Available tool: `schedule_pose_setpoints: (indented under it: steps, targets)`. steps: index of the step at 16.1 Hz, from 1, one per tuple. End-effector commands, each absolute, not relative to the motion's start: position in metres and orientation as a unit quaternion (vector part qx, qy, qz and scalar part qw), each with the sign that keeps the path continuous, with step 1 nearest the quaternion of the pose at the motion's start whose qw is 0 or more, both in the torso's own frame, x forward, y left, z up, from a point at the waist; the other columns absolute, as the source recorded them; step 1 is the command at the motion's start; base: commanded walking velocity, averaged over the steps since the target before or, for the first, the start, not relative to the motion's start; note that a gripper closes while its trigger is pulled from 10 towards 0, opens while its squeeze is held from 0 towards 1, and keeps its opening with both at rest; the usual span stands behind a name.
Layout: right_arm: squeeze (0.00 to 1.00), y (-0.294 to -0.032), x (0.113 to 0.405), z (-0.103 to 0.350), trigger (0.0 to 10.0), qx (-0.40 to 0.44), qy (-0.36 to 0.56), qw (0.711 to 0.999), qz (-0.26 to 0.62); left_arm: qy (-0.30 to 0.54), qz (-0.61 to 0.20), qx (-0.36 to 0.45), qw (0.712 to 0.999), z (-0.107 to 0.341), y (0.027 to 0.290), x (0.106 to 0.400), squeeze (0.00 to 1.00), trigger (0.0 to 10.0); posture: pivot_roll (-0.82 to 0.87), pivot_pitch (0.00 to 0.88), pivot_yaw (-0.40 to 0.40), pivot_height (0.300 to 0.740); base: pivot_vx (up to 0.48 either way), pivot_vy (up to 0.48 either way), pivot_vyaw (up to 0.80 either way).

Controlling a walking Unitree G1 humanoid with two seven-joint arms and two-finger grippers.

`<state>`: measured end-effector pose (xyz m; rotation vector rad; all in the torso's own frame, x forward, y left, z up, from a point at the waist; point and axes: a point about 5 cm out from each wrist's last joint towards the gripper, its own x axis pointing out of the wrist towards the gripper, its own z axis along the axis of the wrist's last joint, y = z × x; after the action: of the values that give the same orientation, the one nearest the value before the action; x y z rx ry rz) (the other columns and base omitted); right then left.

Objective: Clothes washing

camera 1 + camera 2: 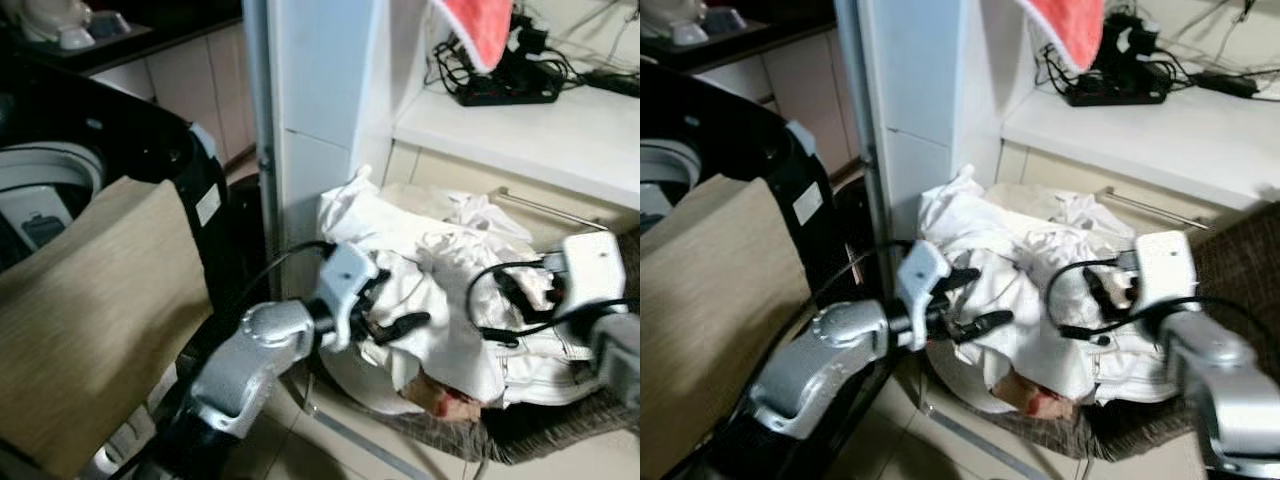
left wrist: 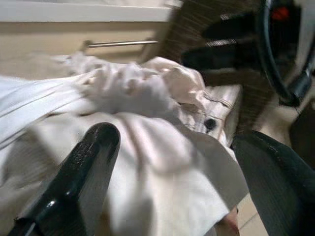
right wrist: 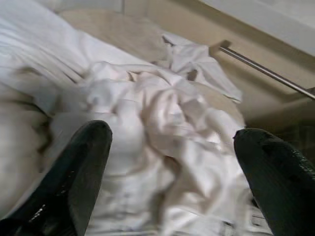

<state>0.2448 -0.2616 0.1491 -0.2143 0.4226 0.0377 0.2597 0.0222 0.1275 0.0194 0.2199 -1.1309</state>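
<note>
White laundry [image 1: 440, 290] covers the chair [image 1: 560, 435]; nothing is lifted yet. My 2 grippers, left [image 1: 395, 305] and right [image 1: 520, 300], hover spread, ungrasping. Washer [image 1: 45, 190] awaits.

Both arms are rounded silver metal with pale grey wrist housings. Looping black cables run to each. The left gripper [image 1: 392, 312] and right gripper [image 1: 520, 295] have long black fingers [image 2: 74, 182], faintly textured.

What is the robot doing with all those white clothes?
It is sorting out laundry. A pile of white clothes lies on a brown fabric-covered chair beside the washing machine. Both arms reach over the pile: the left gripper and the right gripper each have their fingers open, close above the cloth. Nothing is picked up yet.
</note>
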Motion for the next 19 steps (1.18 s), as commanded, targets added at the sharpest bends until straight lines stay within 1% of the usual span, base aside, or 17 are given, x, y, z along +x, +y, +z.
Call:
schedule_pose_setpoints:
  steps: [1,2,3,4,5,6,7,8,9,10,11,12,13,14,15,19]
  targets:
    - [1.0,-0.271,0.241,0.149,10.0,-0.112,0.216,0.97,0.016,0.102,-0.541,0.039,0.834,0.124,0.015,0.262,1.0,10.0,-0.15,0.0,-0.009,0.74,0.0,0.0,0.0]
    - [1.0,-0.277,0.238,0.146,10.0,-0.118,0.226,0.967,0.018,0.095,-0.535,0.072,0.836,0.117,0.005,0.267,1.0,10.0,-0.16,0.0,-0.006,0.74,0.0,0.0,0.0]
    - [1.0,-0.276,0.237,0.145,10.0,-0.12,0.228,0.966,0.021,0.093,-0.522,0.095,0.843,0.111,-0.001,0.271,0.82,10.0,-0.17,0.0,-0.005,0.74,0.0,0.0,0.0]
    - [1.0,-0.273,0.236,0.144,10.0,-0.117,0.229,0.966,0.028,0.093,-0.511,0.107,0.847,0.108,-0.002,0.274,0.18,10.0,-0.17,0.0,-0.005,0.74,0.0,0.0,0.0]
    - [1.0,-0.271,0.236,0.144,10.0,-0.114,0.23,0.966,0.035,0.094,-0.505,0.118,0.85,0.106,-0.002,0.276,0.0,10.0,-0.17,0.0,-0.005,0.74,0.0,0.0,0.0]
    - [1.0,-0.264,0.233,0.141,10.0,-0.106,0.237,0.964,0.061,0.097,-0.496,0.127,0.854,0.101,-0.003,0.279,0.0,10.0,-0.17,0.0,-0.005,0.74,0.0,0.0,0.0]
    - [1.0,-0.257,0.228,0.136,10.0,-0.103,0.253,0.957,0.098,0.103,-0.495,0.143,0.851,0.095,-0.002,0.281,0.0,10.0,-0.17,0.0,-0.005,0.74,0.0,0.0,0.0]
    - [0.0,-0.25,0.222,0.134,10.0,-0.102,0.258,0.949,0.147,0.106,-0.494,0.167,0.847,0.09,0.0,0.281,0.0,10.0,-0.17,0.0,-0.005,0.74,0.0,0.0,0.0]
    - [0.0,-0.246,0.22,0.135,10.0,-0.103,0.253,0.947,0.168,0.106,-0.493,0.175,0.845,0.087,0.0,0.282,0.0,10.0,-0.17,0.0,-0.005,0.74,0.0,0.0,0.0]
    - [0.0,-0.236,0.211,0.147,10.0,-0.082,0.213,0.941,0.252,0.108,-0.478,0.173,0.854,0.084,0.002,0.285,0.0,10.0,-0.18,0.0,-0.003,0.74,0.0,0.0,0.0]
    - [0.0,-0.235,0.202,0.153,10.0,-0.077,0.203,0.931,0.293,0.106,-0.478,0.174,0.855,0.082,0.001,0.286,0.0,10.0,-0.18,0.0,-0.003,0.74,0.0,0.0,0.0]
    - [0.0,-0.237,0.193,0.155,10.0,-0.081,0.208,0.919,0.326,0.105,-0.479,0.174,0.854,0.081,0.001,0.287,0.0,9.1,-0.18,0.0,-0.004,0.74,0.0,0.0,0.0]
    - [0.0,-0.239,0.188,0.157,10.0,-0.084,0.212,0.913,0.339,0.105,-0.48,0.175,0.853,0.08,0.001,0.287,0.0,7.0,-0.18,0.0,-0.004,0.74,0.0,0.0,0.0]
    - [0.0,-0.245,0.181,0.158,10.0,-0.09,0.222,0.905,0.352,0.104,-0.482,0.171,0.853,0.079,0.0,0.287,0.0,2.0,-0.18,0.0,-0.003,0.74,0.0,0.0,0.0]
    - [0.0,-0.251,0.176,0.16,10.0,-0.091,0.229,0.902,0.355,0.103,-0.484,0.161,0.854,0.08,0.0,0.287,0.0,0.0,-0.18,0.0,-0.003,0.74,0.0,0.0,0.0]
    - [0.0,-0.262,0.168,0.164,10.0,-0.099,0.238,0.894,0.366,0.1,-0.485,0.138,0.858,0.081,0.001,0.289,0.0,0.0,-0.18,0.0,0.0,0.74,0.0,0.0,0.0]
